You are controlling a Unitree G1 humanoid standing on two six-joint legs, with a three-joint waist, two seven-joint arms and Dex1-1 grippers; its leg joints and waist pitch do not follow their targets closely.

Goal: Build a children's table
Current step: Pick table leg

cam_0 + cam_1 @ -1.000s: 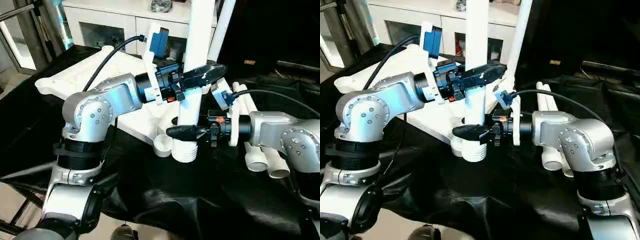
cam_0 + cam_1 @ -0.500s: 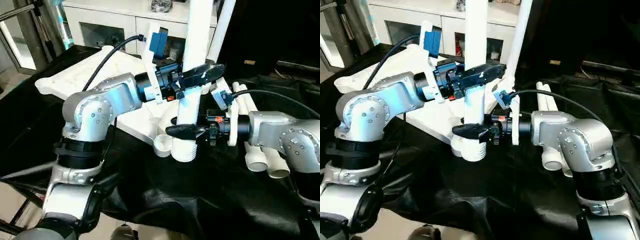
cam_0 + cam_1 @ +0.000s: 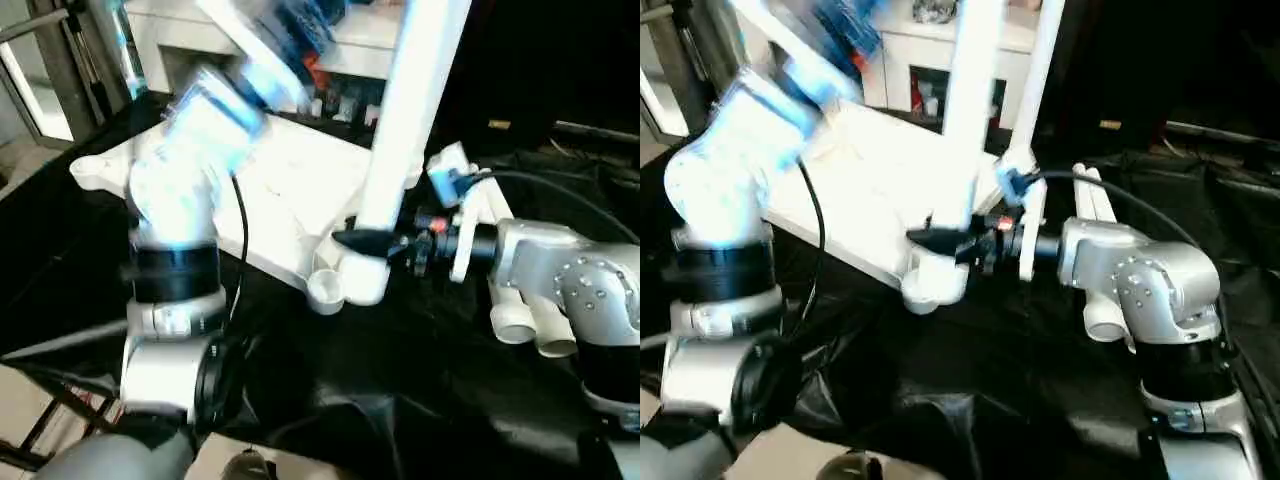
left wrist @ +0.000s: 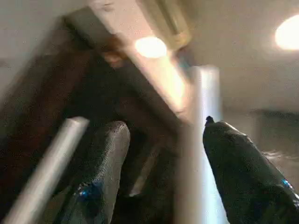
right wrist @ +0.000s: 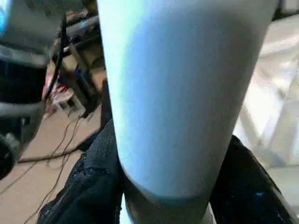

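Note:
The white tabletop (image 3: 285, 205) lies underside up on the black-draped work table. My right gripper (image 3: 375, 243) is shut on a long white leg (image 3: 400, 130) just above its lower end. The leg leans with its top to the right, and its lower end hangs beside the near corner socket (image 3: 323, 291). In the right wrist view the leg (image 5: 187, 93) sits tightly between both black fingers (image 5: 88, 186). My left arm (image 3: 190, 150) is raised at the left, away from the leg. The left gripper (image 4: 163, 126) is open with nothing between its fingers. A second leg (image 3: 1040, 80) stands upright at the far corner.
Two spare white legs (image 3: 515, 310) lie side by side on the black cloth under my right forearm. A white cabinet (image 3: 200, 50) stands behind the table. The black cloth (image 3: 400, 400) hangs over the near edge.
My left gripper has let go of the leg, and that arm has swung up and away to the left. The leg now leans to the right, held by the right gripper alone.

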